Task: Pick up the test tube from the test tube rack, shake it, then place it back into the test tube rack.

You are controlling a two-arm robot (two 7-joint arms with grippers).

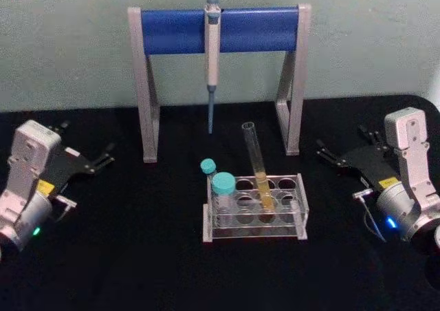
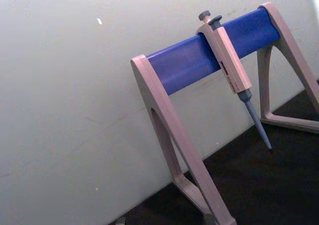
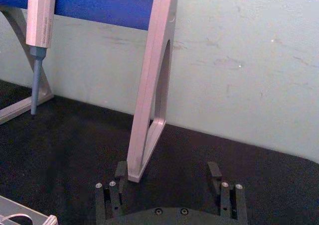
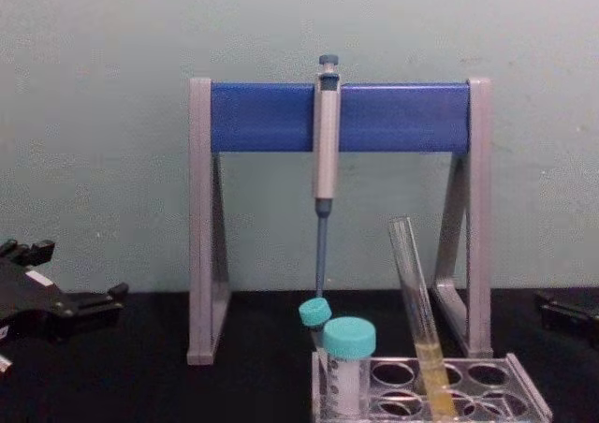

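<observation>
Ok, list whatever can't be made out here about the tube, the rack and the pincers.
- Test tube: in the chest view, its bottom end is cut off by the lower edge.
- Test tube rack: in the chest view, its base lies below that same edge.
- Right pincer: in the chest view, it is mostly beyond the right edge.
- Teal-capped tubes: in the head view, their contents are too blurred to tell.

This is a lab bench set-up. A pipette point(image 4: 326, 142) hangs from a grey-and-blue stand point(image 4: 393, 116) at the back of a black worktop point(image 1: 124, 256). In front, a clear rack point(image 1: 292, 211) holds a leaning glass tube point(image 1: 257, 163) with yellow liquid and two teal-capped tubes point(image 1: 222, 187). A plain pale wall point(image 4: 103, 114) stands behind.
</observation>
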